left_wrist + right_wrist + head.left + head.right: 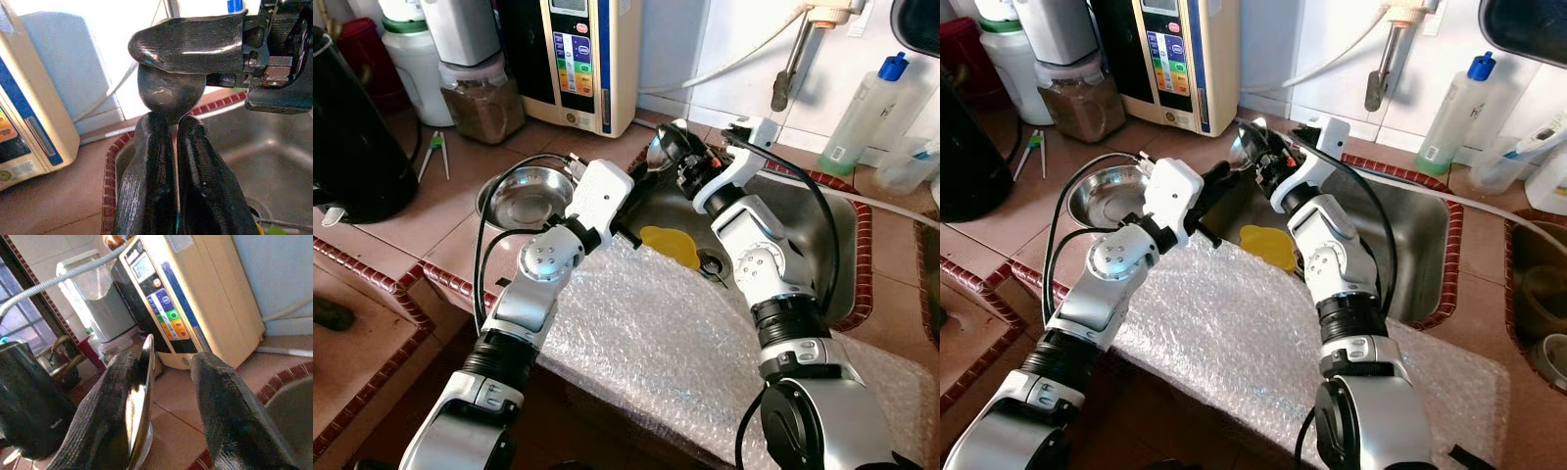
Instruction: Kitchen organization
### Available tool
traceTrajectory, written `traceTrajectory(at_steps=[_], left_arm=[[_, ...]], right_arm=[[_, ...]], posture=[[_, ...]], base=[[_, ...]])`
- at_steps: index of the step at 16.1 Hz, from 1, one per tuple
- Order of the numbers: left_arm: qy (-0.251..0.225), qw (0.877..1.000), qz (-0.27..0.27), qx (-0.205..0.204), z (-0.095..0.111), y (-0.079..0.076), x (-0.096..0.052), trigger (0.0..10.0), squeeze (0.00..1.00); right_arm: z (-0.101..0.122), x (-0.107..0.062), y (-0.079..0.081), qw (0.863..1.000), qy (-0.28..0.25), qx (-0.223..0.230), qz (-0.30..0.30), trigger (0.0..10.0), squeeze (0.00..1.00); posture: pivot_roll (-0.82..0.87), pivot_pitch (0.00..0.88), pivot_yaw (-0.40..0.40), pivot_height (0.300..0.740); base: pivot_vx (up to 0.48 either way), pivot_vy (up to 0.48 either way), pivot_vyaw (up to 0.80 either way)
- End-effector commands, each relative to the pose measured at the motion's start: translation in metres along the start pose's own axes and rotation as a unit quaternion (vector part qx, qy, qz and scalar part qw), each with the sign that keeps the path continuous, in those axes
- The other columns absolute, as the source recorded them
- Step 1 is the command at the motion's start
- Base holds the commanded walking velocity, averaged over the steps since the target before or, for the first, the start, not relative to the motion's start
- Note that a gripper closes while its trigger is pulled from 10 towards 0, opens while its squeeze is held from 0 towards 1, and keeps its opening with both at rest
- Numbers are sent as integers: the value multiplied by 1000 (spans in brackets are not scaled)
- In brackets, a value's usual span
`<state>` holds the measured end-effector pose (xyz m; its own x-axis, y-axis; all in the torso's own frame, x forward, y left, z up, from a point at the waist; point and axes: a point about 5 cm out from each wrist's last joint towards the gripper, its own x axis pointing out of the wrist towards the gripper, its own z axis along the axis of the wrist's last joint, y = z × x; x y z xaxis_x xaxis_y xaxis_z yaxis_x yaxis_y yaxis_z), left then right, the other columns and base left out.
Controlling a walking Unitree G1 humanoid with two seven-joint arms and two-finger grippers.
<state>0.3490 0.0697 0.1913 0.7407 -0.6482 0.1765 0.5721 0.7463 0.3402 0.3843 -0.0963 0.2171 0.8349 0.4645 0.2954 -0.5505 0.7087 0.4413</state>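
A small steel bowl (664, 147) hangs tilted over the far-left corner of the sink (822, 230), held between both grippers. My left gripper (173, 122) is shut on its handle, the two black fingers nearly touching around the thin metal. My right gripper (687, 164) reaches in from the sink side. In the right wrist view its fingers (220, 411) stand well apart, and the bowl's rim (144, 391) lies against the inner face of one of them. In the left wrist view that finger lies across the top of the bowl (168, 93).
A larger steel bowl (524, 196) sits on the tiled counter to the left. A yellow item (671, 245) lies in the sink near the drain. Bubble wrap (656, 343) covers the front edge. A cream water appliance (578, 59), a jar (484, 98), a black kettle (352, 137) and a blue-capped bottle (867, 113) line the back.
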Motion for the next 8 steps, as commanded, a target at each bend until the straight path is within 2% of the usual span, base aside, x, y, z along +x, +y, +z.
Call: traceTrajectory(at_steps=[1, 6, 8], left_arm=[[-26, 999, -1, 23, 11, 6, 2, 0, 0], [-22, 999, 11, 25, 10, 11, 4, 0, 0], [-10, 1000, 13, 8, 5, 9, 3, 10000, 0]], right_arm=[[13, -5, -18, 998, -20, -6, -55, 0, 0], [11, -9, -24, 998, -12, -8, -67, 0, 0], [10, -11, -29, 997, -11, -7, -82, 0, 0]], posture=[[34, 14, 30, 740], [31, 18, 26, 740], [31, 21, 27, 740]], base=[[0, 0, 0], [0, 0, 0], [0, 0, 0]])
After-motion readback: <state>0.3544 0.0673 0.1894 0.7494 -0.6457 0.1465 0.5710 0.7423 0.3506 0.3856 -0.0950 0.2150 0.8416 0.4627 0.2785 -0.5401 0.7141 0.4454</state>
